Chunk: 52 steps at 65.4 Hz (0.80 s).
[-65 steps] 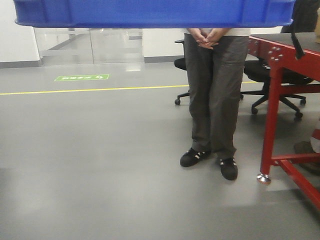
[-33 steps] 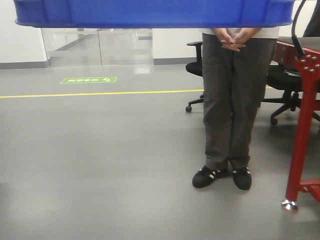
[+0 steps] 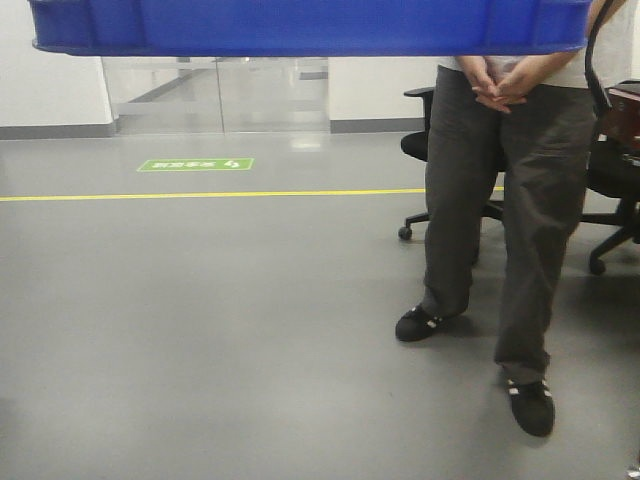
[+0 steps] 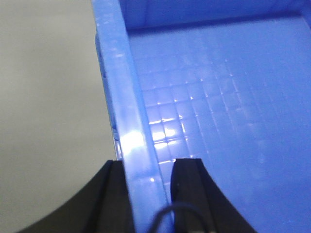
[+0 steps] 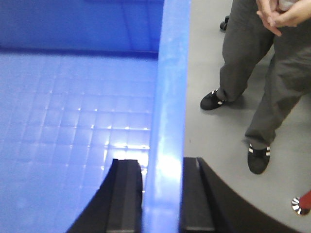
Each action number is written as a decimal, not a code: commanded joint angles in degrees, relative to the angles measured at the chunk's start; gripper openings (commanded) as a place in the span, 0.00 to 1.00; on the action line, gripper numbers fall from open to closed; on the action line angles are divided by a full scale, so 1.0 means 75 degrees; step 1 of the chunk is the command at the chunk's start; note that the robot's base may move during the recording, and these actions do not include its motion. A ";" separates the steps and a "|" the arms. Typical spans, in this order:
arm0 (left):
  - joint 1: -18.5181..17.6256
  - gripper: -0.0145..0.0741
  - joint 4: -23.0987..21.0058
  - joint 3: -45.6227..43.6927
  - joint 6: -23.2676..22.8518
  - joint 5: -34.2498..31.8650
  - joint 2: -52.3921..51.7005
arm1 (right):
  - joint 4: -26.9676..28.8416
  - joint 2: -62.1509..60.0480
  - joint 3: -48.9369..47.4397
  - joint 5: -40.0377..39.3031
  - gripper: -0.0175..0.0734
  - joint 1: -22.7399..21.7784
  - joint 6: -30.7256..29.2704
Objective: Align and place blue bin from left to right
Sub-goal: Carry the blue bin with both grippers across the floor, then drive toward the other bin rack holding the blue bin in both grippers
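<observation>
The blue bin (image 3: 310,25), bright plastic with a gridded bottom, hangs level across the front view's top.

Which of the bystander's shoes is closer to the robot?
The front shoe, lowest and rightmost in the front view; the rear shoe sits farther back.

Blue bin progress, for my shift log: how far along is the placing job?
Done: the grasp. The left pincer and right pincer each clamp a side wall of the blue bin. In hand: the bin hangs lifted above the floor, seen at the front view's top edge. Left: setting it down aligned; no landing spot is in view.
</observation>
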 commanded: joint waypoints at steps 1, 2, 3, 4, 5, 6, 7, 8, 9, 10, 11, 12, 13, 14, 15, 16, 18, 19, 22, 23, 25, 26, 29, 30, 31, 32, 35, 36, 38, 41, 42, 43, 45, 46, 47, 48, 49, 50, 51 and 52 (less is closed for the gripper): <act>-0.0057 0.04 -0.0379 -0.0121 0.0114 -0.0586 -0.0224 | 0.0031 -0.0150 -0.0141 -0.0807 0.12 0.0038 -0.0121; -0.0057 0.04 -0.0379 -0.0121 0.0114 -0.0586 -0.0224 | 0.0031 -0.0150 -0.0141 -0.0807 0.12 0.0038 -0.0121; -0.0057 0.04 -0.0379 -0.0121 0.0114 -0.0586 -0.0224 | 0.0031 -0.0150 -0.0141 -0.0807 0.12 0.0038 -0.0121; -0.0057 0.04 -0.0379 -0.0121 0.0114 -0.0586 -0.0224 | 0.0031 -0.0150 -0.0141 -0.0807 0.12 0.0038 -0.0121; -0.0057 0.04 -0.0379 -0.0121 0.0114 -0.0586 -0.0224 | 0.0031 -0.0150 -0.0141 -0.0807 0.12 0.0038 -0.0121; -0.0057 0.04 -0.0379 -0.0121 0.0114 -0.0586 -0.0224 | 0.0031 -0.0150 -0.0141 -0.0807 0.12 0.0038 -0.0121; -0.0057 0.04 -0.0379 -0.0121 0.0114 -0.0586 -0.0224 | 0.0031 -0.0150 -0.0141 -0.0822 0.12 0.0038 -0.0121; -0.0057 0.04 -0.0379 -0.0121 0.0114 -0.0586 -0.0224 | 0.0031 -0.0150 -0.0141 -0.0822 0.12 0.0038 -0.0121; -0.0057 0.04 -0.0379 -0.0121 0.0114 -0.0586 -0.0224 | 0.0031 -0.0150 -0.0141 -0.0839 0.12 0.0038 -0.0121; -0.0057 0.04 -0.0379 -0.0121 0.0114 -0.0586 -0.0224 | 0.0031 -0.0150 -0.0141 -0.0855 0.12 0.0038 -0.0121; -0.0057 0.04 -0.0379 -0.0121 0.0114 -0.0586 -0.0224 | 0.0031 -0.0150 -0.0141 -0.0855 0.12 0.0038 -0.0121; -0.0057 0.04 -0.0379 -0.0121 0.0114 -0.0586 -0.0224 | 0.0031 -0.0150 -0.0141 -0.0855 0.12 0.0038 -0.0121; -0.0057 0.04 -0.0379 -0.0121 0.0114 -0.0586 -0.0224 | 0.0031 -0.0150 -0.0141 -0.0855 0.12 0.0038 -0.0121; -0.0057 0.04 -0.0379 -0.0121 0.0114 -0.0586 -0.0224 | 0.0031 -0.0150 -0.0141 -0.0855 0.12 0.0038 -0.0121; -0.0057 0.04 -0.0379 -0.0121 0.0114 -0.0586 -0.0224 | 0.0031 -0.0150 -0.0141 -0.0855 0.12 0.0038 -0.0121; -0.0057 0.04 -0.0379 -0.0121 0.0114 -0.0586 -0.0224 | 0.0031 -0.0150 -0.0141 -0.0855 0.12 0.0038 -0.0121; -0.0057 0.04 -0.0379 -0.0121 0.0114 -0.0586 -0.0224 | 0.0031 -0.0150 -0.0141 -0.0855 0.12 0.0038 -0.0121; -0.0057 0.04 -0.0379 -0.0121 0.0114 -0.0586 -0.0224 | 0.0031 -0.0150 -0.0141 -0.0870 0.12 0.0038 -0.0121; -0.0057 0.04 -0.0379 -0.0121 0.0114 -0.0586 -0.0224 | 0.0031 -0.0150 -0.0141 -0.0870 0.12 0.0038 -0.0121; -0.0057 0.04 -0.0379 -0.0121 0.0114 -0.0586 -0.0224 | 0.0031 -0.0150 -0.0141 -0.0870 0.12 0.0038 -0.0121; -0.0057 0.04 -0.0379 -0.0121 0.0114 -0.0586 -0.0224 | 0.0031 -0.0150 -0.0141 -0.0870 0.12 0.0038 -0.0121; -0.0057 0.04 -0.0379 -0.0121 0.0114 -0.0586 -0.0224 | 0.0031 -0.0150 -0.0141 -0.0870 0.12 0.0038 -0.0121; -0.0057 0.04 -0.0379 -0.0121 0.0114 -0.0586 -0.0224 | 0.0031 -0.0150 -0.0141 -0.0870 0.12 0.0038 -0.0121; -0.0057 0.04 -0.0379 -0.0121 0.0114 -0.0586 -0.0224 | 0.0031 -0.0150 -0.0141 -0.0870 0.12 0.0038 -0.0121; -0.0057 0.04 -0.0379 -0.0121 0.0114 -0.0586 -0.0224 | 0.0031 -0.0150 -0.0141 -0.0870 0.12 0.0038 -0.0121; -0.0057 0.04 -0.0379 -0.0121 0.0114 -0.0586 -0.0224 | 0.0031 -0.0150 -0.0141 -0.0870 0.12 0.0038 -0.0121; -0.0057 0.04 -0.0379 -0.0121 0.0114 -0.0586 -0.0224 | 0.0031 -0.0150 -0.0141 -0.0870 0.12 0.0038 -0.0121; -0.0057 0.04 -0.0379 -0.0121 0.0114 -0.0586 -0.0224 | 0.0031 -0.0150 -0.0141 -0.0886 0.12 0.0038 -0.0121; -0.0057 0.04 -0.0379 -0.0121 0.0114 -0.0586 -0.0224 | 0.0031 -0.0150 -0.0141 -0.0886 0.12 0.0038 -0.0121; -0.0057 0.04 -0.0379 -0.0121 0.0114 -0.0586 -0.0224 | 0.0031 -0.0150 -0.0141 -0.0886 0.12 0.0038 -0.0121; -0.0057 0.04 -0.0379 -0.0121 0.0114 -0.0586 -0.0224 | 0.0031 -0.0150 -0.0141 -0.0886 0.12 0.0038 -0.0121; -0.0057 0.04 -0.0379 -0.0121 0.0114 -0.0586 -0.0224 | 0.0031 -0.0150 -0.0141 -0.0886 0.12 0.0038 -0.0121; -0.0057 0.04 -0.0379 -0.0121 0.0114 -0.0586 -0.0224 | 0.0031 -0.0150 -0.0141 -0.0886 0.12 0.0038 -0.0121; -0.0057 0.04 -0.0379 -0.0121 0.0114 -0.0586 -0.0224 | 0.0031 -0.0150 -0.0141 -0.0886 0.12 0.0038 -0.0121; -0.0057 0.04 -0.0379 -0.0121 0.0114 -0.0586 -0.0224 | 0.0031 -0.0150 -0.0141 -0.0886 0.12 0.0038 -0.0121; -0.0057 0.04 -0.0379 -0.0121 0.0114 -0.0586 -0.0224 | 0.0031 -0.0150 -0.0141 -0.0886 0.12 0.0038 -0.0121; -0.0057 0.04 -0.0379 -0.0121 0.0114 -0.0586 -0.0224 | 0.0031 -0.0150 -0.0141 -0.0886 0.12 0.0038 -0.0121; -0.0057 0.04 -0.0379 -0.0121 0.0114 -0.0586 -0.0224 | 0.0031 -0.0150 -0.0141 -0.0886 0.12 0.0038 -0.0121; -0.0057 0.04 -0.0379 -0.0121 0.0114 -0.0586 -0.0224 | 0.0031 -0.0150 -0.0141 -0.0886 0.12 0.0038 -0.0121; -0.0057 0.04 -0.0379 -0.0121 0.0114 -0.0586 -0.0224 | 0.0031 -0.0150 -0.0141 -0.0886 0.12 0.0038 -0.0121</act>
